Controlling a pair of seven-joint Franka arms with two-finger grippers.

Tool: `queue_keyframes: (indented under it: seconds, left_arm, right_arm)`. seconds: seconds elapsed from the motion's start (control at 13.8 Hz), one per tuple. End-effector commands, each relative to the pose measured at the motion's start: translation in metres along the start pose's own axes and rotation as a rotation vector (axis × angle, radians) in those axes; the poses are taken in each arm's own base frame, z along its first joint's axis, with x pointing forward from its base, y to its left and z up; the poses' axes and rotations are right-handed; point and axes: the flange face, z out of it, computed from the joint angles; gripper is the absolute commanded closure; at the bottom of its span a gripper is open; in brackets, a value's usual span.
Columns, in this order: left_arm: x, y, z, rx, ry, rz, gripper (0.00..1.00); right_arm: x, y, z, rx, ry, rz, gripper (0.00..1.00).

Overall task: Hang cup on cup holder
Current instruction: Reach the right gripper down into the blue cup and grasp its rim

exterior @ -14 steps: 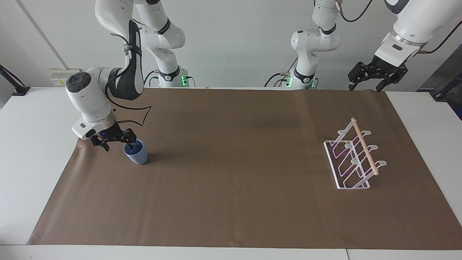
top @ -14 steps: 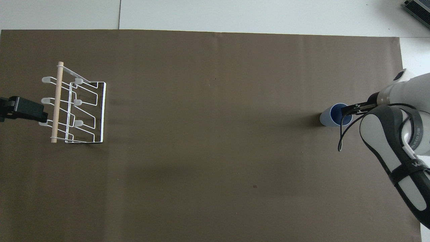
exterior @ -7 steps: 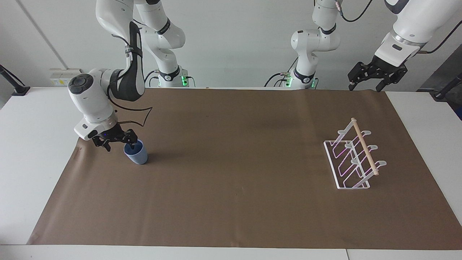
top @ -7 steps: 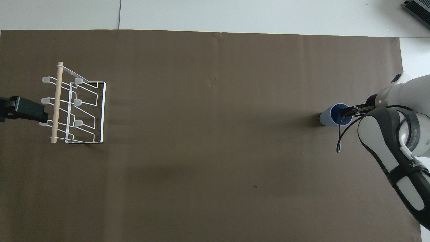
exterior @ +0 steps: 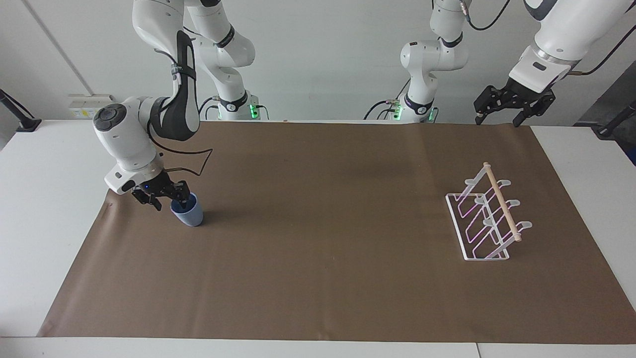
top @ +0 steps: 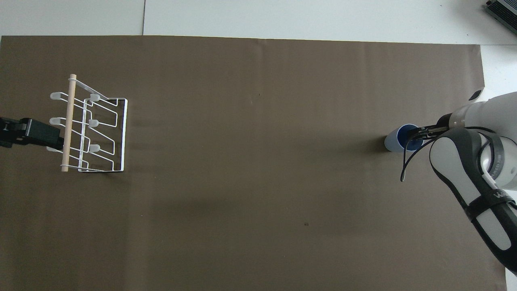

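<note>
Matte blue tapered cup (exterior: 188,213) standing upright, right tool (exterior: 174,197) straddling its rim, grip unclear, left tool (exterior: 499,108) hanging open, white wire cup holder (exterior: 486,219) showing its slant in both views.

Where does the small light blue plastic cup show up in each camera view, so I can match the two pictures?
Facing view: the small light blue plastic cup stands on the brown paper mat toward the right arm's end, at the right gripper.
Overhead view: the cup is at the mat's right arm's end, beside the right gripper.
Shared landmark: the white wire cup holder with a wooden dowel, at the mat's other end.
</note>
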Motion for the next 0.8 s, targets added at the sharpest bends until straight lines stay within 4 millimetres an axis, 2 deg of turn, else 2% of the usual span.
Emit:
queue_keyframes:
  seconds: [0.0, 0.07, 0.14, 0.22, 0.29, 0.51, 0.72]
  left_arm:
    - [-0.009, 0.0, 0.001, 0.013, 0.001, -0.005, 0.0]
    - [-0.008, 0.001, 0.001, 0.013, 0.006, -0.003, 0.0]
    - [-0.006, 0.0, 0.0, 0.013, 0.021, -0.003, 0.0]
    - [-0.006, 0.0, 0.0, 0.013, 0.03, 0.0, 0.0]
    - [-0.005, 0.0, 0.0, 0.013, 0.033, 0.001, 0.0]
    - [-0.005, 0.002, 0.011, 0.014, 0.061, 0.001, 0.0]
    - [-0.007, -0.004, 0.018, 0.014, 0.078, -0.004, 0.0]
  right_arm:
    - [-0.001, 0.005, 0.003, 0.012, 0.027, -0.011, 0.51]
    - [0.0, 0.005, 0.002, 0.012, 0.029, -0.01, 0.57]
    - [0.0, 0.004, 0.002, 0.018, 0.031, -0.005, 0.67]
    - [0.001, 0.003, 0.002, 0.029, 0.035, 0.012, 0.88]
    - [0.001, 0.001, 0.002, 0.038, 0.039, 0.022, 1.0]
    - [0.003, -0.001, 0.001, 0.045, 0.038, 0.023, 1.0]
    - [0.009, -0.002, -0.009, 0.051, 0.028, 0.005, 1.0]
